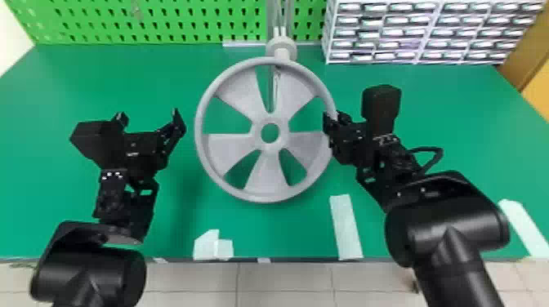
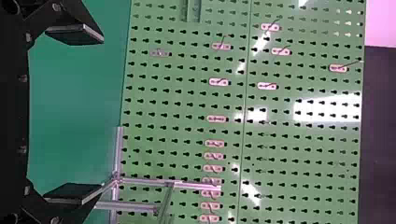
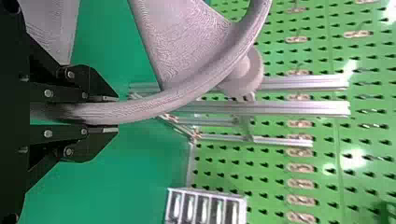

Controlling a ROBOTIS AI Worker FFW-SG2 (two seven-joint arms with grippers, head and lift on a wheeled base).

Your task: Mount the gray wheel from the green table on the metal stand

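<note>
Wheel (image 1: 267, 175) before stand (image 1: 282, 47), drawer cabinet (image 1: 417, 32) to stand's right, pegboard (image 1: 163, 18) behind

Looks bright in the head view. Glares white in patches off the pegboard (image 2: 285, 191) in both wrist views, glints off the drawer cabinet (image 1: 419, 36), and casts soft shade on the worktop (image 1: 286, 232) near the gray wheel (image 1: 230, 149).

A workshop, or a lab fitted out like one.
Behind the plain green surface (image 1: 61, 94) rises a green pegboard (image 1: 163, 22) full of keyhole slots, with small hooks (image 2: 218, 82) fixed to it, several in a row. A cabinet of small drawers (image 1: 416, 34) stands at the back right in the head view, beside a stand of metal bars (image 3: 303, 108). Pale strips of tape (image 1: 346, 226) mark the surface near its front edge, and pale floor tiles (image 1: 196, 281) show below.
</note>
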